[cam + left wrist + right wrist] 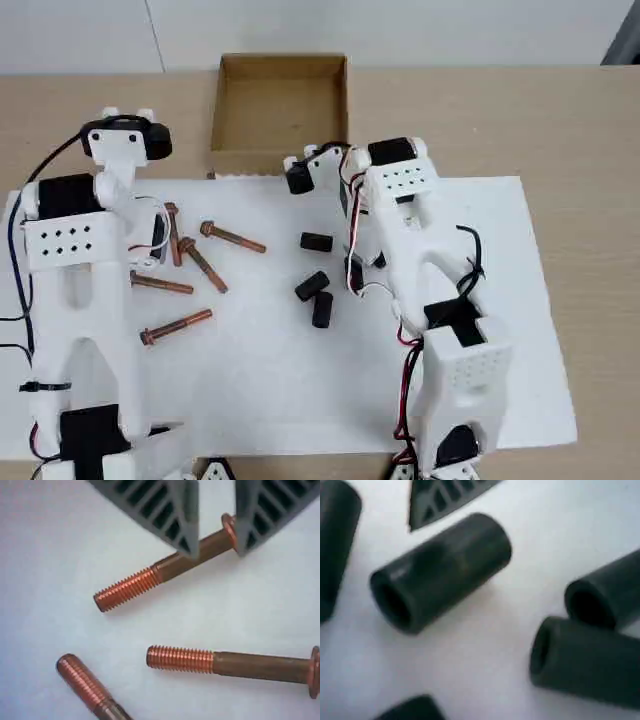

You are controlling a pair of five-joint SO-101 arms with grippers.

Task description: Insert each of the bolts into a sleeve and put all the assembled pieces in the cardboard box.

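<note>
Open, the left gripper (216, 545) straddles a bolt (150, 577) near its head, set to pinch it; the right gripper (445, 500) hangs beside a sleeve (440, 570), its opening impossible to tell.

A light wooden desk (580, 130) spans the scene, its bare top showing along the far side and on the right. A large white sheet (260, 370) lies flat on it, covering the near middle. Beyond the far edge is a pale wall (420, 30).
</note>
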